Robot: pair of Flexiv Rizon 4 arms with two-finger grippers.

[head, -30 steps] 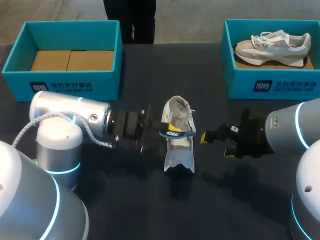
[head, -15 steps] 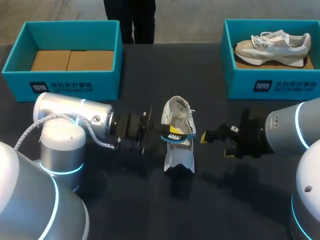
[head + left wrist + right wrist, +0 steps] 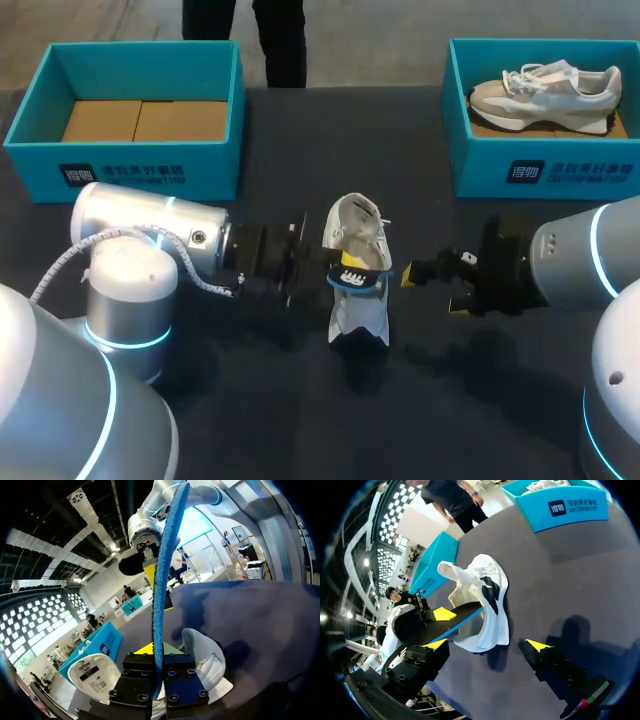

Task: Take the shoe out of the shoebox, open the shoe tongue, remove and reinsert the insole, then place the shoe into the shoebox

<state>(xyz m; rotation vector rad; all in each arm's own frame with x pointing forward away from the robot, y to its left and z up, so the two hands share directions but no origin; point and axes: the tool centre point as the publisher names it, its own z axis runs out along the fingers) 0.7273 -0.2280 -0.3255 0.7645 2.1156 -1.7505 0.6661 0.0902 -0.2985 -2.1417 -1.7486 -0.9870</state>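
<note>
While my left gripper (image 3: 159, 675) pinches the blue-edged insole (image 3: 162, 580) over the white shoe (image 3: 357, 225) resting mid-table, my right gripper (image 3: 433, 292), fingers spread just beside it, probably needs to brace the shoe so the insole feeds in flat.

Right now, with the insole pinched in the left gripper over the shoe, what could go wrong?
1. The left gripper grips the insole at one end only. Its long free part could bend or catch on the collar of the shoe instead of sliding in.
2. The right gripper is open and apart from the shoe, so nothing steadies it. A push from the insole could tip or slide it on the table.
</note>
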